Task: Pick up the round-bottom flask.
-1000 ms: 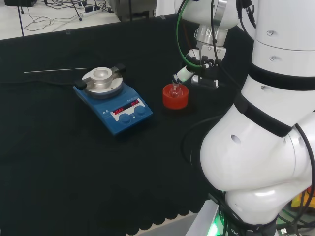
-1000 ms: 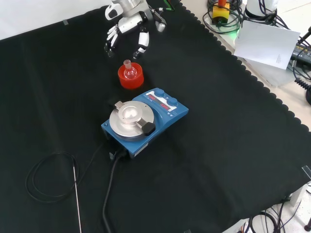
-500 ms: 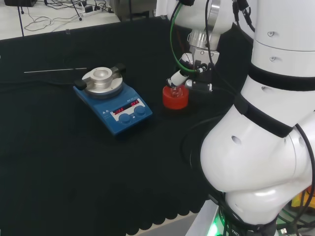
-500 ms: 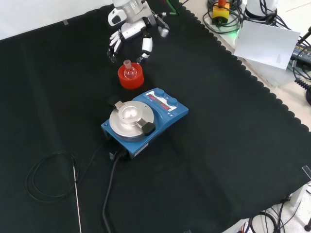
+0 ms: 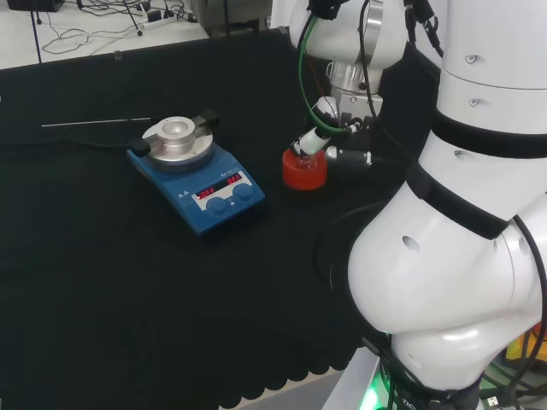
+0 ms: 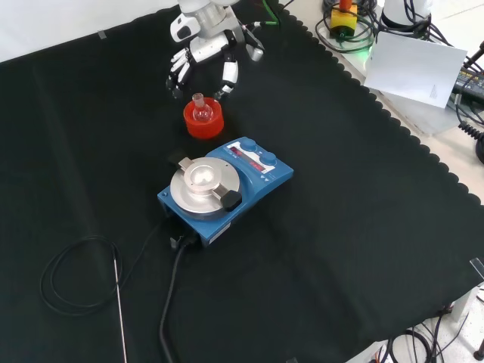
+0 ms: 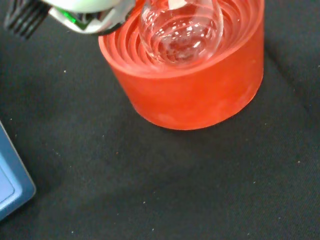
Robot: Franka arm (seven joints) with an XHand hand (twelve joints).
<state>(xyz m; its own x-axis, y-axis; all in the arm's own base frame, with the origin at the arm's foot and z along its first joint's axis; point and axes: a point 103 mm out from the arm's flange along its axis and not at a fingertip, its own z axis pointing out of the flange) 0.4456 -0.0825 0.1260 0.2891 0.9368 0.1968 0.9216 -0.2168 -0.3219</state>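
Round-bottom flask [image 6: 200, 109] sits upright in the red ribbed stand [image 6: 203, 121], near the counter's far edge. Robot hand [image 6: 203, 60] hovers above, fingers spread, holding nothing. It should close around the neck, then lift straight.

Bare cloth [image 6: 340, 189] rings the red stand [image 6: 203, 121]; stirrer [image 6: 225, 187] sits near.

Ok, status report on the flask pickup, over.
Hand open, fingers spread over the flask's neck, not gripping. Round-bottom flask upright in red ribbed stand. Blue hotplate close beside the stand; nothing between hand and flask.
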